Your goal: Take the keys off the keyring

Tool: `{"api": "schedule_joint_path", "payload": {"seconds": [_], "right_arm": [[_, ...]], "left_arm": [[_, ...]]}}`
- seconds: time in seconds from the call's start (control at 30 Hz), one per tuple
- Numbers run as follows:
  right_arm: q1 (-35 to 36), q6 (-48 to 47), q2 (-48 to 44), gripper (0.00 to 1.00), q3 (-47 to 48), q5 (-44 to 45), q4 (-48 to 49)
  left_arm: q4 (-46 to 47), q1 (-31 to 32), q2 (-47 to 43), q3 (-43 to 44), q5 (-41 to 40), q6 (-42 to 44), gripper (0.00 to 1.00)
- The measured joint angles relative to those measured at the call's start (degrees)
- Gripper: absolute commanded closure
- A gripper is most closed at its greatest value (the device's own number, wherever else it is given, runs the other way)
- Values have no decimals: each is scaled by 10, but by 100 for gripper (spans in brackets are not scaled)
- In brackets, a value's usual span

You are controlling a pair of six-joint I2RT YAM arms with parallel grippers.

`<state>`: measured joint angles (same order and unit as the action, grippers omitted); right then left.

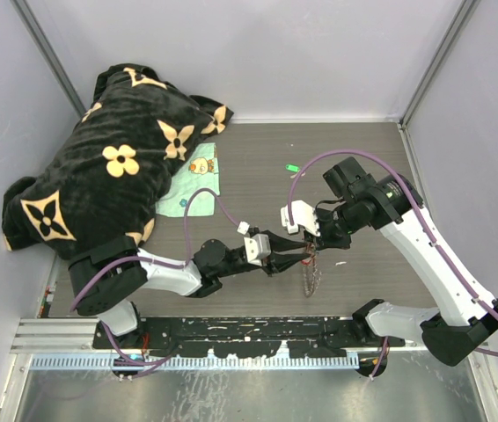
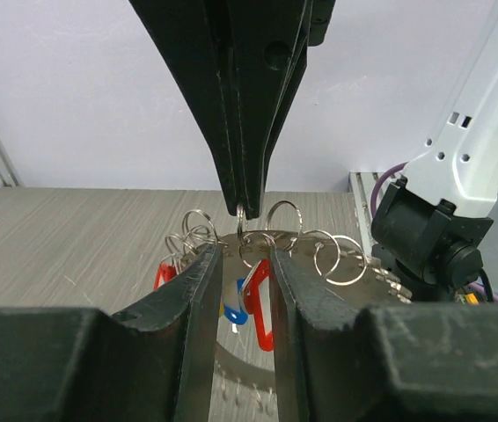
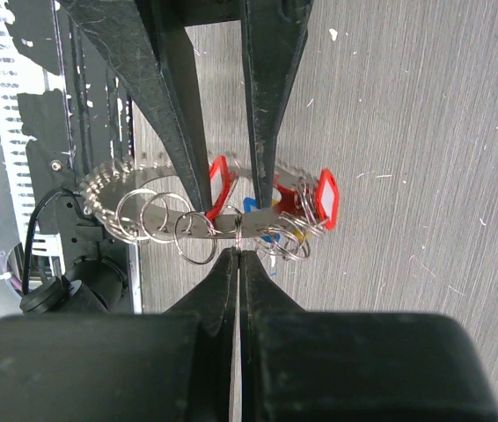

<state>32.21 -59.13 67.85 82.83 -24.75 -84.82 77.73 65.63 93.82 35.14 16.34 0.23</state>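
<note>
Our left hand (image 2: 242, 255) is released, fingers straddling red-tagged keys (image 2: 260, 308); right hand (image 3: 240, 253) is clenched on the keyring (image 3: 221, 227), held above the table (image 3: 407, 132). We shld close on one tag only, then pull slow w/ right steady.

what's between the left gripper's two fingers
A red key tag and a blue key tag hanging off the keyring sit in the gap of the left gripper, clearest in the left wrist view.

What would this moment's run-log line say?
right gripper: shut on keyring | left gripper: jaws apart, straddling red tag | keys: on keyring
</note>
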Motion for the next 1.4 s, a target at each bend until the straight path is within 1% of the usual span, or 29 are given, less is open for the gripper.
{"api": "schedule_joint_path", "payload": {"seconds": [0.47,0.93,1.0,1.23,1.4], "right_arm": [[0,0,0,99,-2,-2,3],[0,0,0,99,-2,-10,4],[0,0,0,99,-2,-10,4],[0,0,0,99,-2,-11,3],[0,0,0,99,-2,-13,3]], "left_arm": [[-3,3,-10,3,4,-9,70],[-24,7,-12,15,-1,-10,73],[-28,7,-13,15,-3,-10,72],[-39,7,-31,14,-19,-11,63],[-43,7,-77,-5,-39,-10,62]]}}
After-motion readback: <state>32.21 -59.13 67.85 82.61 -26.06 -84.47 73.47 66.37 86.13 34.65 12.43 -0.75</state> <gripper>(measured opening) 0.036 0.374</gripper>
